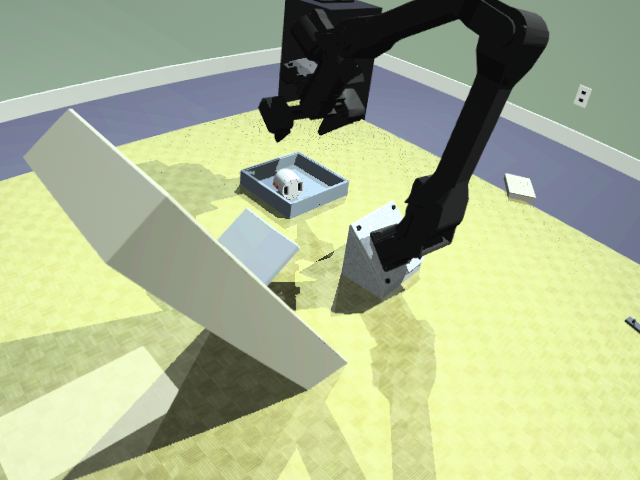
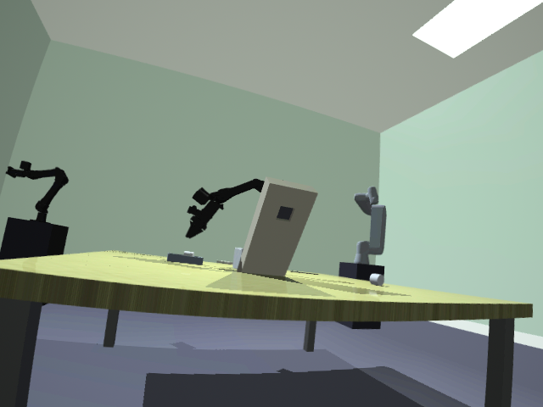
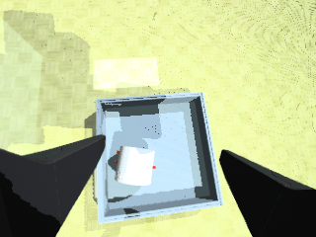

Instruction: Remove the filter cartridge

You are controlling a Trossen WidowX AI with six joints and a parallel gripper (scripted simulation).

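Note:
The white round filter cartridge (image 1: 287, 183) (image 2: 188, 253) (image 3: 135, 166) lies on its side on the floor of the blue-grey tray (image 1: 320, 198) (image 2: 177, 259) (image 3: 209, 148). It has small red marks and dark slots on its face. My gripper (image 1: 305, 126) (image 2: 191, 233) (image 3: 164, 147) is open and empty. It hangs well above the tray, with its fingers apart and clear of the cartridge. The tilted beige service panel (image 1: 155, 242) (image 2: 280, 227) stands to one side; its dark square opening (image 2: 285, 213) is empty.
A small pale blue block (image 1: 258, 245) (image 2: 237, 257) leans by the panel's foot. My arm's grey base wedge (image 1: 369, 258) stands near the tray. A black box (image 1: 356, 67) stands behind. Other arms (image 2: 36, 184) (image 2: 372, 227) and a small cylinder (image 2: 376, 279) sit at the table's edges.

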